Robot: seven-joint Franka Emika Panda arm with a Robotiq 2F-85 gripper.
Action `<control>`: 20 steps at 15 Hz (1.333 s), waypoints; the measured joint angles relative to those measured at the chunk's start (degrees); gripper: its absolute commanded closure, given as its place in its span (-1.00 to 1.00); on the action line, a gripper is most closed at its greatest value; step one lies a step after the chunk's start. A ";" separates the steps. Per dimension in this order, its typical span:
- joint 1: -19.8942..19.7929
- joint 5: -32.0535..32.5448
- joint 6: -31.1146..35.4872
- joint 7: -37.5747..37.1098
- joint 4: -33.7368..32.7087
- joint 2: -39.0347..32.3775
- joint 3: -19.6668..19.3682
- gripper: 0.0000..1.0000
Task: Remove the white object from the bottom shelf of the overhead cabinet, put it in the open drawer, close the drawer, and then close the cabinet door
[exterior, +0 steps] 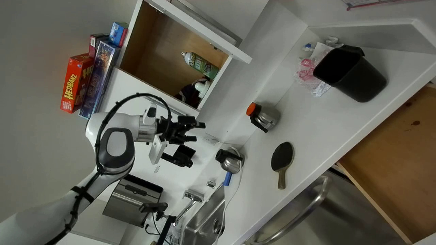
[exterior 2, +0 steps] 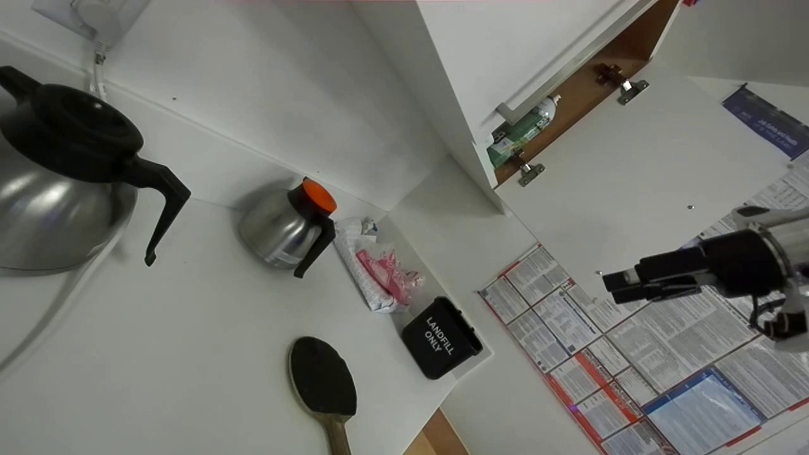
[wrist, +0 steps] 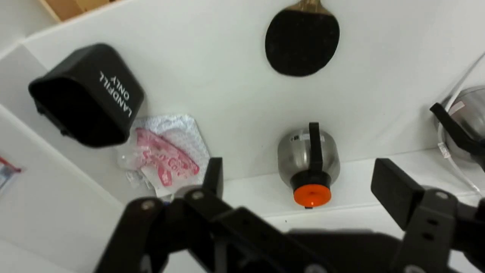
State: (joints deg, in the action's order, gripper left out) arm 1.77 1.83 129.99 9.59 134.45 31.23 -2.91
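The white object [exterior: 203, 87] stands on the bottom shelf [exterior: 215, 82] of the open overhead cabinet [exterior: 160, 47], in the corner beside dark items. It is hidden in the wrist view. The cabinet door [exterior: 201, 27] is swung wide open; its inner face also shows in an exterior view [exterior 2: 619, 177]. The drawer [exterior: 391, 153] is open below the counter, and a bit of it shows in the wrist view [wrist: 75, 7]. My gripper [exterior: 200, 132] is open and empty in front of the neighbouring closed cabinet, apart from the white object. In the wrist view its fingers [wrist: 299, 174] are wide apart, pointing towards the counter.
A green spray bottle [exterior: 201, 64] stands near the white object in the cabinet. The counter holds an orange-topped pot [exterior: 267, 117], another pot [exterior: 231, 163], a paddle [exterior: 283, 158], a black bin [exterior: 354, 75] and plastic bags [exterior: 310, 73]. Game boxes [exterior: 76, 81] sit on the cabinet.
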 measured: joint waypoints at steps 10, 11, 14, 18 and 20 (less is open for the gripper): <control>6.23 -7.15 2.85 15.83 -8.84 -7.67 -5.63 -1.00; 6.23 -7.25 2.91 15.83 -8.85 -7.72 -5.59 -1.00; 6.22 -7.28 7.58 15.65 -9.24 -9.12 -5.17 -1.00; 6.25 -7.64 12.59 15.87 -12.57 -13.59 -5.08 -1.00; 6.34 -8.52 13.44 16.31 -15.04 -16.01 -5.08 -1.00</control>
State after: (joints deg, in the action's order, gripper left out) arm 8.11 -6.69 143.43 25.90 119.41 15.22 -7.99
